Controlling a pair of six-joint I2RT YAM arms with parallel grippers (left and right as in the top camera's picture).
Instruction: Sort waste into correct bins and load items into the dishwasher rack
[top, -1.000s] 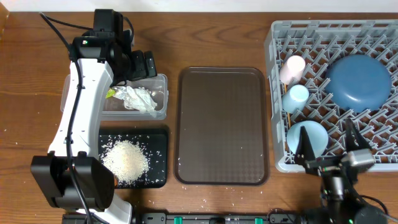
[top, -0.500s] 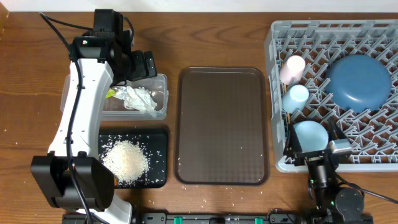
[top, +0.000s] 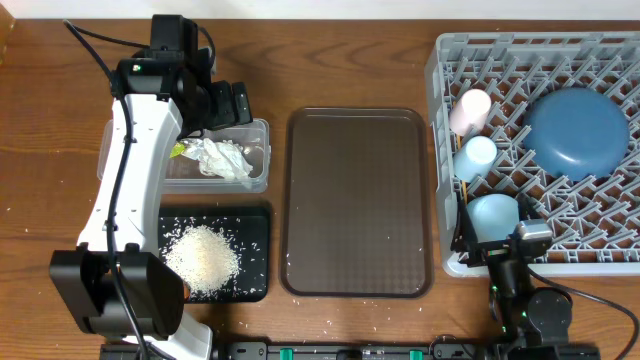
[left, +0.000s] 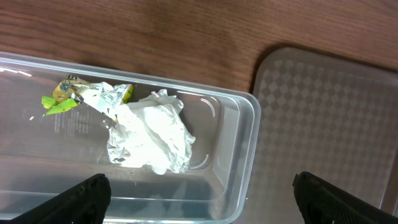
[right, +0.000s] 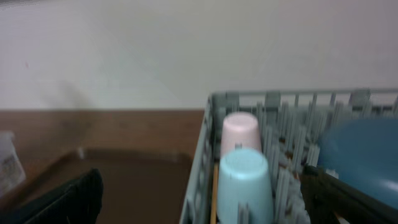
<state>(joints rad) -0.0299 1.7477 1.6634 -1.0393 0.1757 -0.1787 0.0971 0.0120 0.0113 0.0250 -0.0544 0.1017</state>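
The grey dishwasher rack (top: 440, 60) holds the blue plate (top: 575, 130), pink cup (top: 470, 110), light-blue cup (top: 477, 155) and pale bowl (top: 495, 215). A wooden chopstick (right: 214, 199) lies between the rack wall and the light-blue cup (right: 244, 180). The clear tub (top: 255, 130) holds crumpled white paper (left: 152, 140) and the yellow-green wrapper (left: 62, 99). Rice (top: 202, 258) lies in the black tray (top: 262, 215). No carrot shows. My left gripper (left: 202, 199) hangs open and empty over the tub's right end. My right gripper (right: 205, 199) is open and empty at the rack's front left corner.
The large brown serving tray (top: 360, 200) lies between the bins and the rack. A few rice grains are scattered on the wood near the tray's front edge. My left arm (top: 130, 180) stretches over the tub and the black tray's left side.
My right arm has come down and slightly left, to the bowl in the rack. The left arm has not moved.
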